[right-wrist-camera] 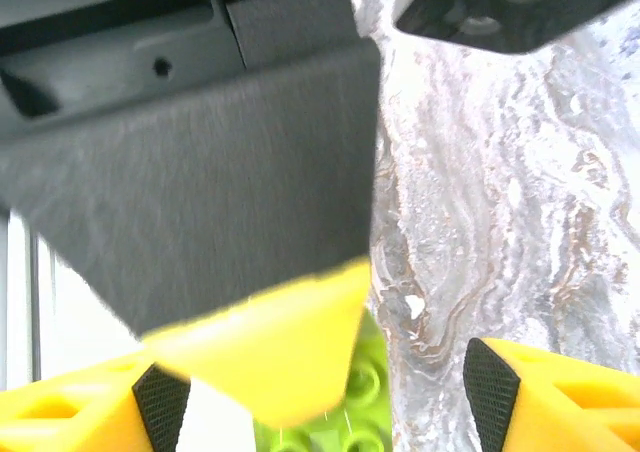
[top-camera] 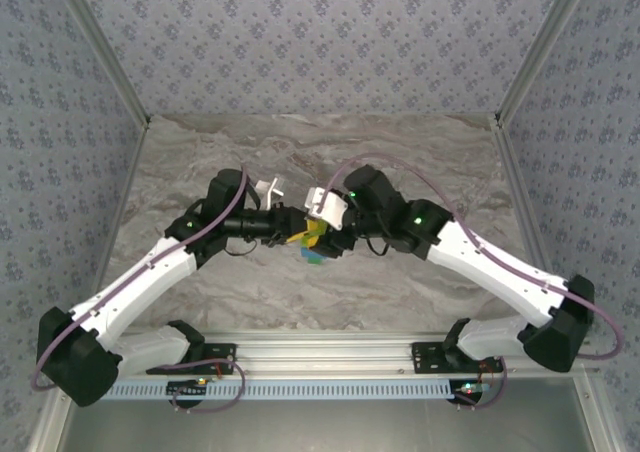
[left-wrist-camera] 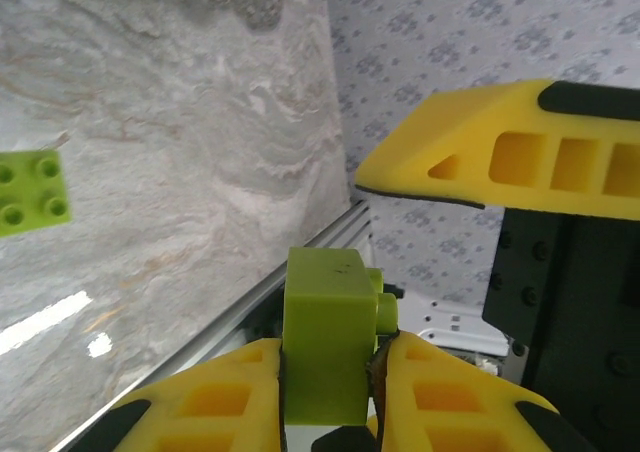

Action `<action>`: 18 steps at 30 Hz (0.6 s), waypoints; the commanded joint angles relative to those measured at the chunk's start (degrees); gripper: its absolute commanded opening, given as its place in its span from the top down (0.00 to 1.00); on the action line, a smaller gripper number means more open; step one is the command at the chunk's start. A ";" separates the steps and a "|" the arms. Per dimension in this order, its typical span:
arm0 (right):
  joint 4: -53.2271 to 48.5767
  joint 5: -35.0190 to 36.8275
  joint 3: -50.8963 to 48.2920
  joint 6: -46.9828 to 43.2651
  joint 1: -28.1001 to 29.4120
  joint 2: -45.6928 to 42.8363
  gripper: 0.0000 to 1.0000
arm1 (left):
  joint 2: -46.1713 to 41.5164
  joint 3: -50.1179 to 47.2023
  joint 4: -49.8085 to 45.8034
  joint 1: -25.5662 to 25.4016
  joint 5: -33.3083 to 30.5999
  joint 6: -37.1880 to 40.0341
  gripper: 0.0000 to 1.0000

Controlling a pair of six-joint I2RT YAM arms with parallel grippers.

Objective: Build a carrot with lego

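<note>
Table (left-wrist-camera: 170,172): marble-look slab, polished, glossy w/ bright glare streaks. Lego brick (left-wrist-camera: 322,312): smooth yellow-green plastic, satin sheen. Loose brick (left-wrist-camera: 30,192): same plastic, shinier studs. Left gripper (left-wrist-camera: 328,360): fingers (left-wrist-camera: 215,402) yellow plastic, matt, w/ black matt inserts. Rail (top-camera: 330,347): bare metal, brushed alu look. Arm shells (top-camera: 150,272): white plastic, smooth, semi-gloss. Walls (top-camera: 300,42): matt patterned covering, cloth or paper n/k.

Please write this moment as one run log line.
left hand: shut on yellow-green brick | right hand: open | table: loose brick
</note>
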 commanded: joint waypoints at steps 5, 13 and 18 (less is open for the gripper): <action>9.08 -20.25 -8.55 5.71 -10.56 -11.58 0.23 | -2.48 -0.32 14.98 0.21 3.16 -12.36 0.82; 7.93 -34.07 -8.31 5.05 -17.18 -12.44 0.22 | -2.31 -1.12 25.87 0.20 4.29 -22.69 0.81; 14.97 -35.65 -9.33 8.12 -17.61 -11.89 0.20 | -2.09 -2.43 32.60 -0.31 3.65 -27.72 0.81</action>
